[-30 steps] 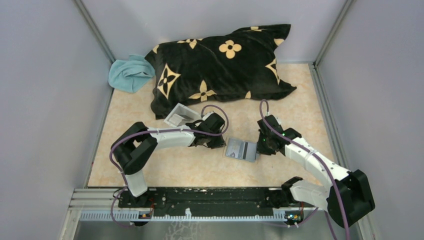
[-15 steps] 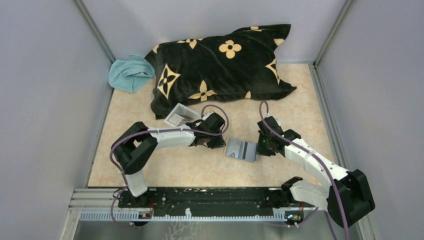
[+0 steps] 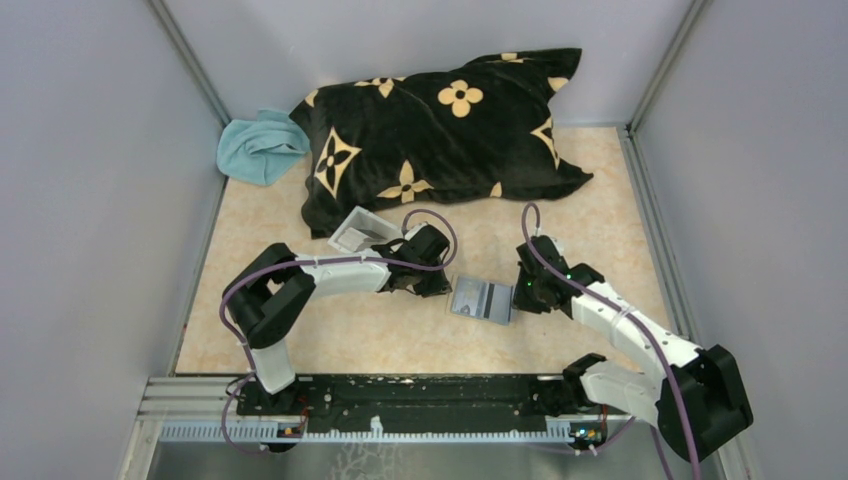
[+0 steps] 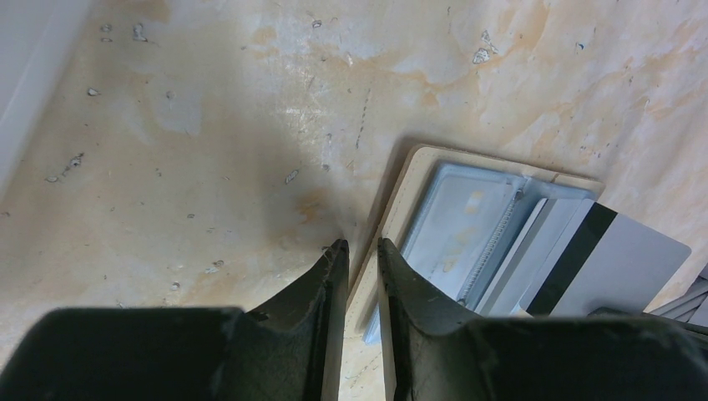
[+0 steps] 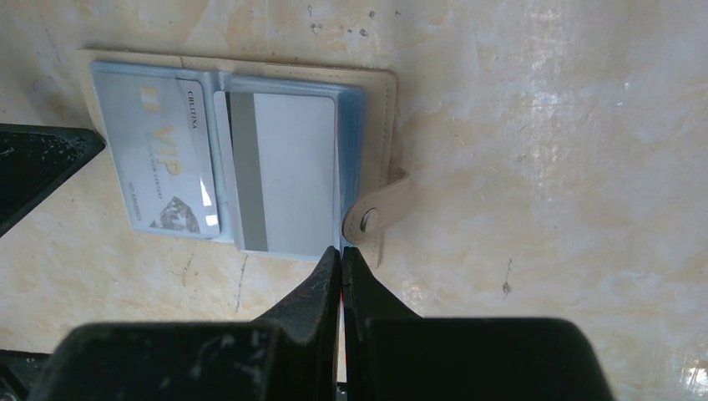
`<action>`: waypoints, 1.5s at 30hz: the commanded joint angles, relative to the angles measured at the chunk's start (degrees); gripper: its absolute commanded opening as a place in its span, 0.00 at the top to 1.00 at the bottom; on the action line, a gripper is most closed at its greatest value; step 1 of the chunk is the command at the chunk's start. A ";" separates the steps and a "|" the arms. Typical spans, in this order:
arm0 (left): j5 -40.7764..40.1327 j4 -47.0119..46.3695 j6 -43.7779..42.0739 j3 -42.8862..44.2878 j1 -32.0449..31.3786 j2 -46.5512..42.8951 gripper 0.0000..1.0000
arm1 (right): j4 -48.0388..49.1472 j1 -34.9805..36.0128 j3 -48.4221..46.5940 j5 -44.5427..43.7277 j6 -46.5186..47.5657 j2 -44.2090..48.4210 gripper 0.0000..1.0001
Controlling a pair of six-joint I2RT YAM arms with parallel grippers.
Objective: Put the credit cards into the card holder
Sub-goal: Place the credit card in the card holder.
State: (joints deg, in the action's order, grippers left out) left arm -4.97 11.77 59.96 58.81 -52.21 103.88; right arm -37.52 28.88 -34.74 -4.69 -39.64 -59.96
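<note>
The tan card holder [image 3: 470, 290] lies open on the table between both grippers. A light blue credit card [image 5: 167, 167] marked VIP sits in its left pocket. A grey credit card [image 5: 288, 175] with a dark stripe sits partly in the right pocket and sticks out past the holder's edge [image 4: 622, 267]. My left gripper [image 4: 359, 248] is part open at the holder's tan edge [image 4: 407, 188], one finger on each side of it. My right gripper [image 5: 342, 251] is shut and empty, its tips at the grey card's near edge, beside the tab with the snap stud [image 5: 371, 219].
A black pillow with tan flowers [image 3: 440, 130] lies across the back, and a teal cloth [image 3: 258, 147] sits at its left end. A clear shallow tray [image 3: 358, 232] leans just behind my left gripper. Grey walls close in the table on three sides.
The right arm's forearm has shifted slightly toward the near edge. Both grippers and the card holder stay where they were.
</note>
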 commanded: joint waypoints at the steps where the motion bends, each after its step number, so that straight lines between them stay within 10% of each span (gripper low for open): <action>1: -2.60 11.54 -2.41 -3.75 0.37 5.33 0.72 | -0.76 0.72 1.27 -1.37 -1.83 0.60 1.00; 45: -1.89 11.70 -3.22 -2.73 0.42 6.35 0.73 | -0.45 0.67 1.83 -2.51 -2.46 0.51 1.00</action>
State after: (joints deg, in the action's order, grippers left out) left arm -4.45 12.71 59.66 59.57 -51.99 104.31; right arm -39.22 29.08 -34.44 -7.40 -41.82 -58.70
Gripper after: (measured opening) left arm 0.274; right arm 0.007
